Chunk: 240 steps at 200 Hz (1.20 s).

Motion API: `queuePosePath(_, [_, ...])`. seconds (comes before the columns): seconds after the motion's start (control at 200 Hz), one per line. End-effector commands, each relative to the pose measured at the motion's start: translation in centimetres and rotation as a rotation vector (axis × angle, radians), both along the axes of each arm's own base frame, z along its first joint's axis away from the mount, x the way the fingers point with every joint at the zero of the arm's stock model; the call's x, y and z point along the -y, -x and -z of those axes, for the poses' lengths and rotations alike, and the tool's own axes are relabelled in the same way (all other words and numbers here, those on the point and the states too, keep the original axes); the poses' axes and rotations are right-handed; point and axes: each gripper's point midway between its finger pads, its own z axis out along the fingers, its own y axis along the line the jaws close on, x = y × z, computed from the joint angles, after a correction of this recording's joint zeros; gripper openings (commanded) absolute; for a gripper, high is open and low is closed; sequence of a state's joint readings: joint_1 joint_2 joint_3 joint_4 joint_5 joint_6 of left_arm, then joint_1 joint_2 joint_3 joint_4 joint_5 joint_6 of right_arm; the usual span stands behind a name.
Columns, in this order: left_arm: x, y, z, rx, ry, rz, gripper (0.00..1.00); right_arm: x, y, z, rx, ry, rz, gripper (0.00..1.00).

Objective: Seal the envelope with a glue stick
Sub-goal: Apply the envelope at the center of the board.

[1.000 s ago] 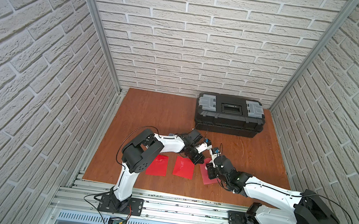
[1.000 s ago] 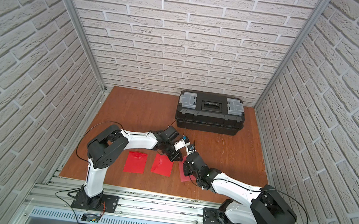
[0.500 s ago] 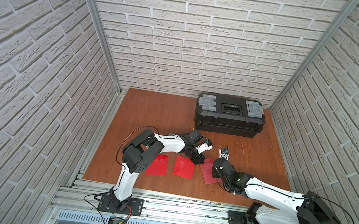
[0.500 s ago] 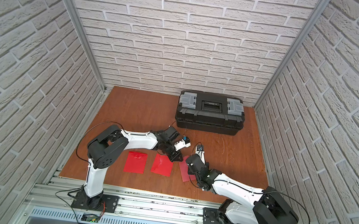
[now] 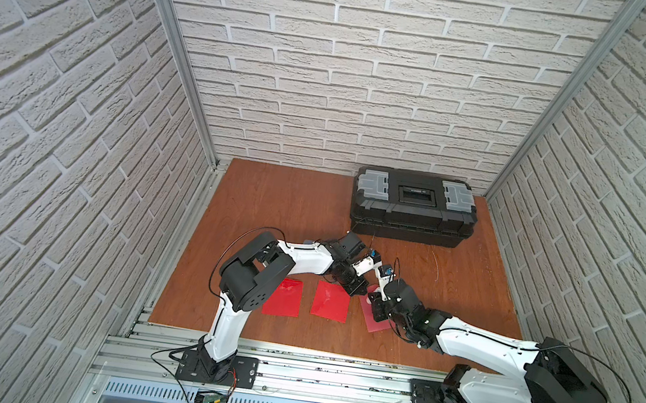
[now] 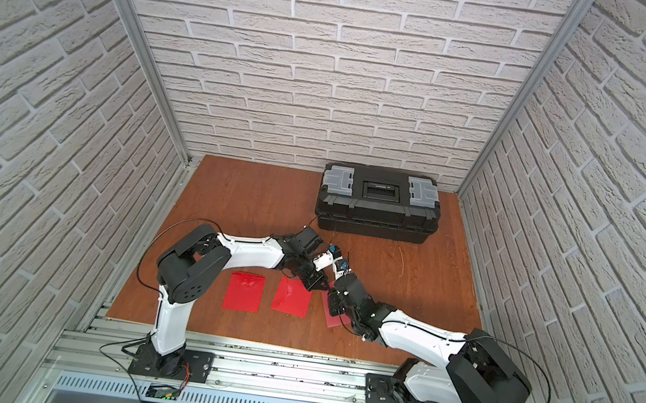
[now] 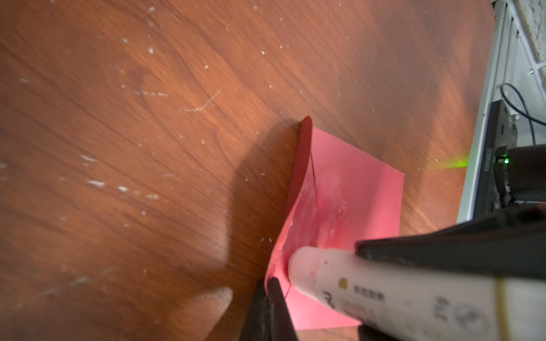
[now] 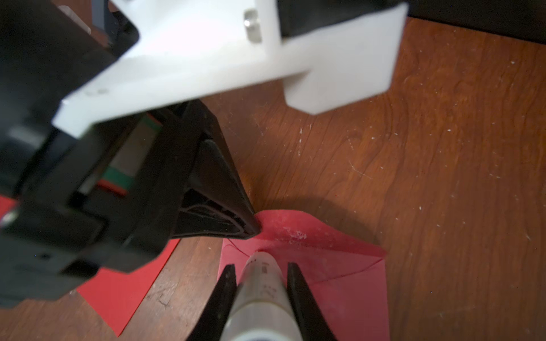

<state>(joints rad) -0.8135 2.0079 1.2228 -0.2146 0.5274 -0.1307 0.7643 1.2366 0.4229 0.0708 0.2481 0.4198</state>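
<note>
- While the two arms meet over the rightmost envelope (image 5: 372,326) near the front edge of the table (image 5: 291,207), both top views show two more red envelopes (image 5: 282,298) lying just beside it. The toolbox (image 5: 412,207) sits well apart at the back. From up here the arms hide the glue stick.
- Left wrist view: the left gripper (image 7: 267,292) is pinched tight on the raised flap (image 7: 304,159), holding it up off the envelope's body. The glue stick (image 7: 369,289) has its tip pressed against the flap's inner face, close to those fingers. Whitish smears show on the paper there.
- Right wrist view: the right gripper (image 8: 261,265) is clamped around the glue stick, its jaws snug on either side of the tube.
- I'd say gluing the flap is under way. The next move calls for drawing the tip along the flap's edge, away from the left fingers, then pulling clear so the flap can fold down.
- Room is tight: the grippers nearly touch and the red envelopes lie close. Open wood lies towards the toolbox.
</note>
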Motion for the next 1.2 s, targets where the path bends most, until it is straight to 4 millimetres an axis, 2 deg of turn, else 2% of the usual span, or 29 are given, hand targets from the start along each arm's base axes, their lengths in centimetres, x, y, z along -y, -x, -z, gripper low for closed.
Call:
queuePosePath(0.0, [-0.2, -0.1, -0.1, 0.008, -0.009, 0.007, 0.00, 5.2, 2.0, 3.1, -0.105, 0.188, 0.176, 0.03])
queuePosePath(0.135, [-0.4, -0.1, -0.2, 0.015, -0.011, 0.004, 0.00, 8.0, 1.8, 2.3, -0.068, 0.239, 0.334, 0.03])
queuePosePath(0.22, [-0.4, -0.1, -0.2, 0.015, -0.011, 0.004, 0.00, 8.2, 1.8, 2.0, -0.057, 0.241, 0.349, 0.03])
queuePosePath(0.325, [-0.2, -0.2, -0.3, 0.018, -0.004, 0.001, 0.00, 6.3, 1.9, 2.7, -0.084, 0.202, 0.234, 0.03])
queuePosePath(0.495, [-0.1, -0.2, -0.2, 0.014, 0.000, 0.002, 0.00, 0.4, 3.4, 3.8, -0.180, 0.077, -0.100, 0.03])
queuePosePath(0.59, [-0.1, -0.2, -0.2, 0.015, 0.001, 0.002, 0.00, -0.7, 4.0, 4.1, -0.202, 0.050, -0.163, 0.03])
queuePosePath(0.7, [-0.1, -0.1, -0.1, 0.012, -0.005, 0.004, 0.00, 1.6, 2.9, 4.0, -0.174, 0.122, -0.022, 0.03])
queuePosePath(0.845, [-0.3, 0.0, 0.1, 0.009, -0.006, 0.000, 0.00, 6.9, 1.9, 2.9, -0.104, 0.233, 0.278, 0.03])
queuePosePath(0.945, [-0.4, 0.1, 0.0, 0.012, -0.007, 0.001, 0.00, 8.8, 1.8, 1.8, -0.052, 0.243, 0.388, 0.03])
queuePosePath(1.0, [-0.4, 0.0, 0.1, 0.014, -0.010, 0.000, 0.00, 9.0, 1.8, 1.4, -0.039, 0.233, 0.402, 0.03])
queuePosePath(1.085, [-0.5, -0.1, 0.1, 0.024, -0.018, -0.003, 0.00, 7.7, 1.7, 0.3, -0.034, 0.182, 0.329, 0.03])
queuePosePath(1.195, [-0.6, -0.1, -0.2, 0.043, -0.026, -0.007, 0.00, 6.6, 1.6, -3.7, 0.019, 0.104, 0.268, 0.03])
